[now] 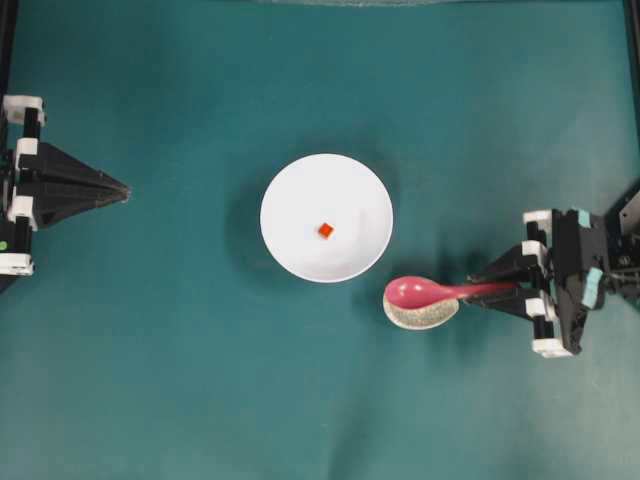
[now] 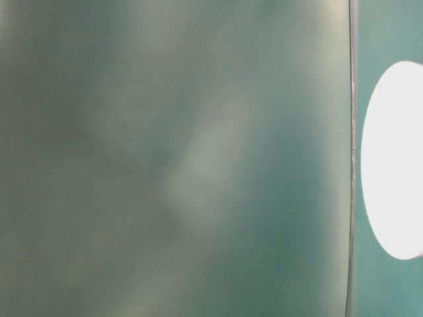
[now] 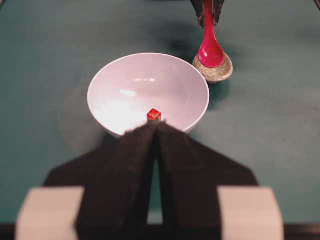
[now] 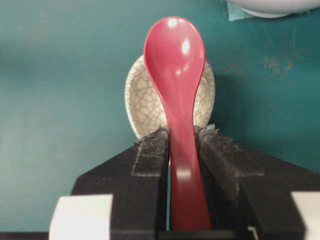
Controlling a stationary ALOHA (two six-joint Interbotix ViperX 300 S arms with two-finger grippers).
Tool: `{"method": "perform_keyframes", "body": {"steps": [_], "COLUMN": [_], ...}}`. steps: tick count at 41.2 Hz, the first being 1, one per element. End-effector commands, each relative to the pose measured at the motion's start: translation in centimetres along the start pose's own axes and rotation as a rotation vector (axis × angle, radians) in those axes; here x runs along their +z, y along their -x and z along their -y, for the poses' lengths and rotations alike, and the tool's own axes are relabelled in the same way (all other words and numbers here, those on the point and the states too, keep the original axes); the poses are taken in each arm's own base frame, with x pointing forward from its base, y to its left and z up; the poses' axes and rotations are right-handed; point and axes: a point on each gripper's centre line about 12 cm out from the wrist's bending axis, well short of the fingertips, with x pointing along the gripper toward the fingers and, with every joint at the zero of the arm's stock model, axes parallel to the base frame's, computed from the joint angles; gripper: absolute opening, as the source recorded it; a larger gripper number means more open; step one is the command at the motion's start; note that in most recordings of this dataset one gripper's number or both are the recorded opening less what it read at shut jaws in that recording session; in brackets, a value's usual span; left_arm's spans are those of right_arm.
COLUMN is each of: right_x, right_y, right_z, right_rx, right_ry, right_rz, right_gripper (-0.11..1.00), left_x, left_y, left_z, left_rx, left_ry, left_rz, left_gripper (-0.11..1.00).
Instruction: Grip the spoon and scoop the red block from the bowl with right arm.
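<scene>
The white bowl [image 1: 298, 195] stands mid-table with the tiny red block [image 1: 326, 231] on its bottom. Right of it, my right gripper [image 1: 478, 291] is shut on the handle of the pink spoon [image 1: 420, 292]. In the right wrist view both pads press the spoon [image 4: 176, 65] handle, and its scoop hangs over a small speckled dish [image 4: 142, 102]; whether they touch is unclear. My left gripper [image 1: 126, 190] rests shut at the far left, well clear of the bowl. From the left wrist, its tips [image 3: 157, 126] point at the bowl [image 3: 125, 82] and the block [image 3: 154, 114].
The speckled dish [image 1: 425, 316] sits just off the bowl's lower right rim, on the teal table [image 1: 180, 380]. The table-level view is a teal blur with a white rounded shape [image 2: 396, 158] at its right edge. The bowl's rim [image 4: 270, 6] shows ahead of the spoon.
</scene>
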Motion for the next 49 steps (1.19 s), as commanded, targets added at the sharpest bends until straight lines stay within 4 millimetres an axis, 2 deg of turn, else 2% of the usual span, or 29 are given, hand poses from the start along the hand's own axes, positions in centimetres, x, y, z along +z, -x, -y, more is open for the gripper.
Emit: {"method": "perform_keyframes", "body": {"steps": [1,15,36,49], "right_x": [1.7,5.1,1.4,1.0], "right_y": [-0.1,0.4,0.4,-0.2], "right_z": [-0.4,-0.7,0.1,0.0], "right_rx": [0.015,0.055,0.046,0.038], "right_ry": [-0.026,-0.031,0.000,0.001], "right_rz": [0.022,0.025,-0.156,-0.184], "right_gripper": [0.25,0.25,0.25,0.24], "left_x": [1.2,1.2,0.9,1.0], "left_y": [0.0,0.0,-0.1,-0.1], "left_z": [0.0,0.0,0.0,0.0], "left_rx": [0.002,0.002,0.002,0.002], "left_ry": [-0.001,-0.001,-0.003,0.003], "left_rz": [0.028,0.029,0.009,0.012], "left_gripper": [0.00,0.00,0.00,0.00]}}
